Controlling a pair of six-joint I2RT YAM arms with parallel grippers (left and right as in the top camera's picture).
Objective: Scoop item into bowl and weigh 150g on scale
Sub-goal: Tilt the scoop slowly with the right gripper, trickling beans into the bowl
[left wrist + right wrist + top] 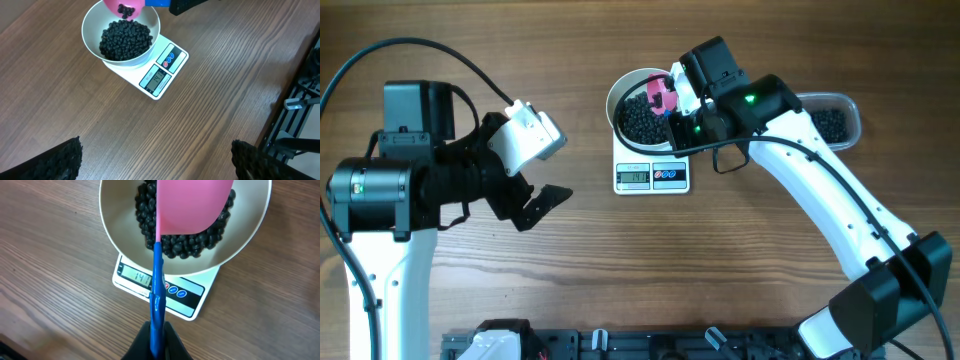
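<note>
Pinching the scoop by its handle in my tightly closed right gripper, I hold its cup straight ahead over the bowl of beads on the scale; my left gripper gapes empty, well off left.

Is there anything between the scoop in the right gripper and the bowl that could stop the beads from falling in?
Nothing visible does. The right gripper holds the pink scoop over the open bowl, which sits on the scale with beads inside.
</note>
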